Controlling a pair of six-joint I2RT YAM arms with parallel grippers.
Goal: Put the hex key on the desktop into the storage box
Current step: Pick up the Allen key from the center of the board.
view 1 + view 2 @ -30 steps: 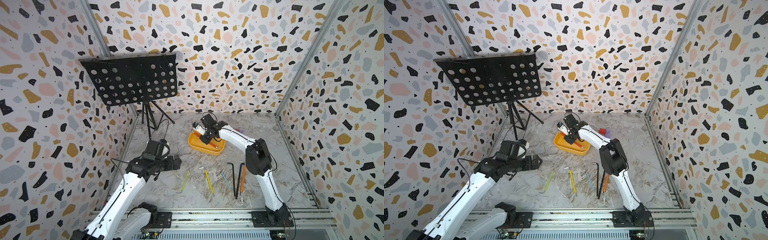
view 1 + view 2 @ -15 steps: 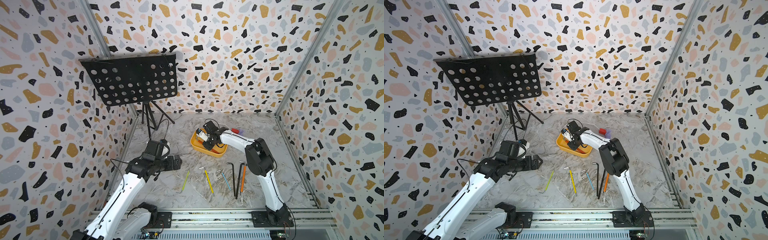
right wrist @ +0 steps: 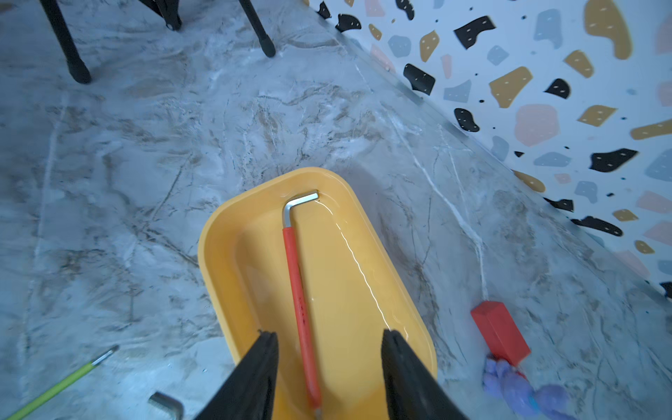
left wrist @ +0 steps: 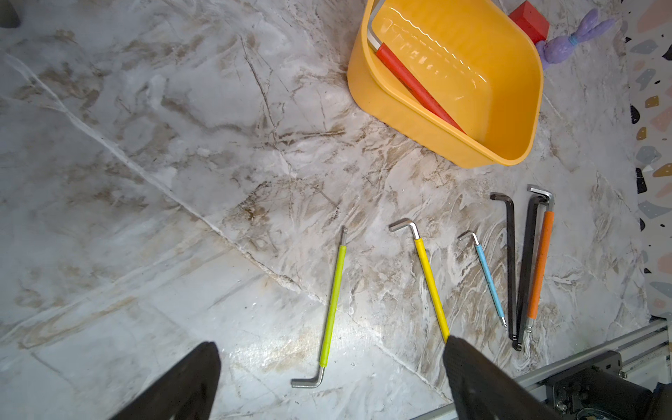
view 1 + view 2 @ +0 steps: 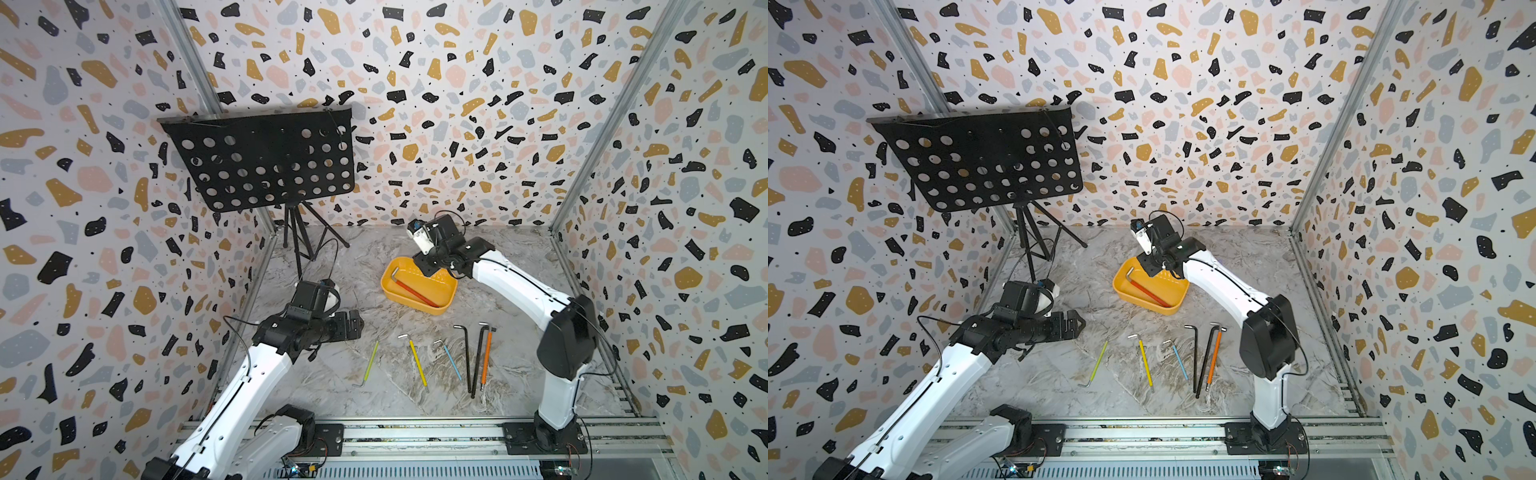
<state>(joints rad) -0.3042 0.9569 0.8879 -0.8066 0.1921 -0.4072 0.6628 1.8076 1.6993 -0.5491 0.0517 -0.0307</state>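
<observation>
The marble desktop [image 5: 324,386] carries the yellow storage box [image 5: 415,305]; the right gripper [image 3: 329,332] hangs over it, jaws apart, empty; the left gripper [image 4: 330,343] hovers spread, empty; the red-sleeved hex key [image 3: 296,276] lies free inside the box, so this drop looks done; next, reach for the orange-sleeved hex key [image 5: 485,359] on the desktop.

The box [image 3: 225,276] looks like smooth, glossy yellow plastic. The red key [image 3: 294,283] has a matt red sleeve and a bare, bright metal bend. The counter [image 4: 182,145] is marble-patterned with a soft sheen. The black keys [image 4: 511,262] look like matt dark metal.
</observation>
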